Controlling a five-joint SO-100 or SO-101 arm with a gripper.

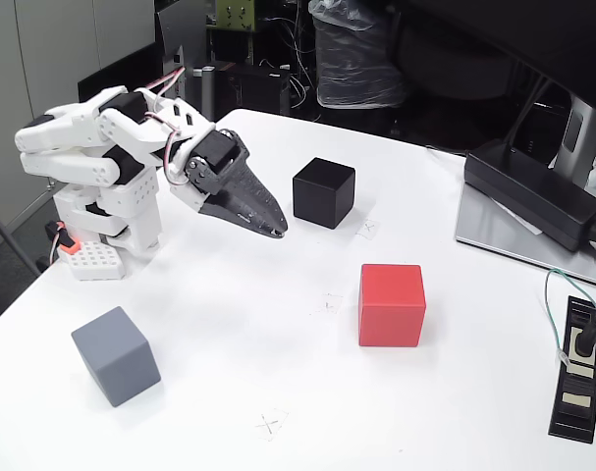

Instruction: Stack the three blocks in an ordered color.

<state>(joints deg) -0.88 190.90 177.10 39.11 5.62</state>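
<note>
Fixed view. The white surface [278, 392] carries three cubes, all standing apart from one another and none stacked. The black cube [324, 192] sits toward the rear centre. The red cube [391, 305] sits nearer the camera and to the right of centre, well apart from the black one. The grey cube [116, 355] rests at the front left, far from both others and turned at an angle to the frame.

The white arm [101, 157] is folded low at the left rear, its base beside a small white perforated block [89, 259]. The tool [276, 229] points down and to the right, its dark fingers brought together to a closed tip with nothing between them. The tip hangs just left of the black cube without touching it, and appears to be above the surface; its exact height cannot be judged.

At the right rear lies a long black power brick [533, 191] on a grey stand plate [494, 240]. A black strip [578, 371] with a green-and-white cable [556, 289] plugged in lies at the right edge. Small pencilled crosses [270, 424] mark the surface.
</note>
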